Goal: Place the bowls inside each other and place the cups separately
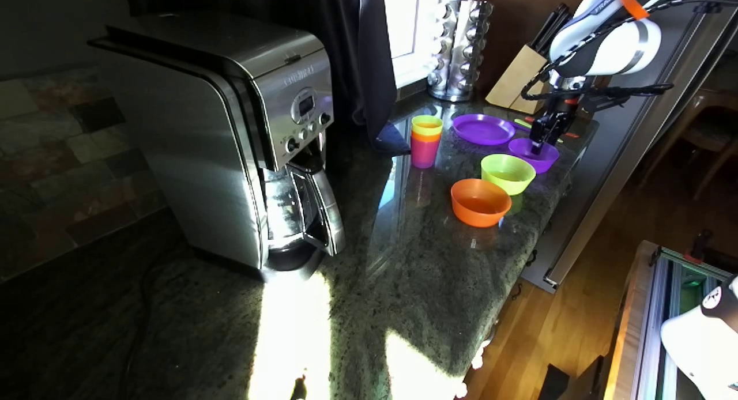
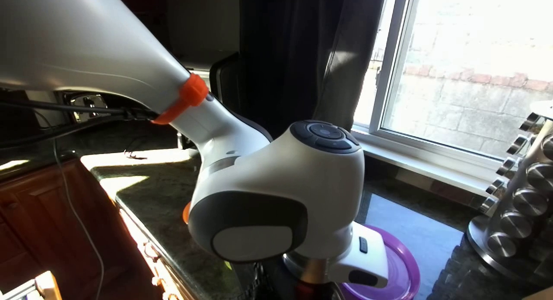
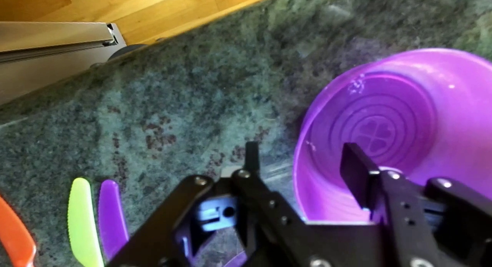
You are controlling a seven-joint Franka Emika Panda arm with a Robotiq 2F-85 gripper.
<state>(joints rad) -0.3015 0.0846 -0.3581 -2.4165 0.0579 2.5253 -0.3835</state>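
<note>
The purple bowl point(image 1: 549, 161) stands on the counter; it also fills the right of the wrist view point(image 3: 407, 105). My gripper point(image 3: 300, 147) is open across its rim: one finger is over the bowl's inside, the other outside. The gripper points down there in an exterior view point(image 1: 541, 143). The lime green bowl point(image 1: 507, 175) stands beside the purple one, and the orange bowl point(image 1: 479, 203) beside the lime one, all upright and separate. The yellow cup point(image 1: 427, 122) sits nested in the orange cup point(image 1: 425, 138), inside a pink cup point(image 1: 424, 157).
A purple plate point(image 1: 483, 129) lies behind the bowls. Plastic knives, lime point(image 3: 83, 221), purple point(image 3: 111, 217) and orange point(image 3: 15, 232), lie near the gripper. A knife block point(image 1: 516, 80), spice rack point(image 1: 458, 48) and coffee maker point(image 1: 230, 140) stand on the counter point(image 1: 415, 273). The counter's edge is close to the bowls.
</note>
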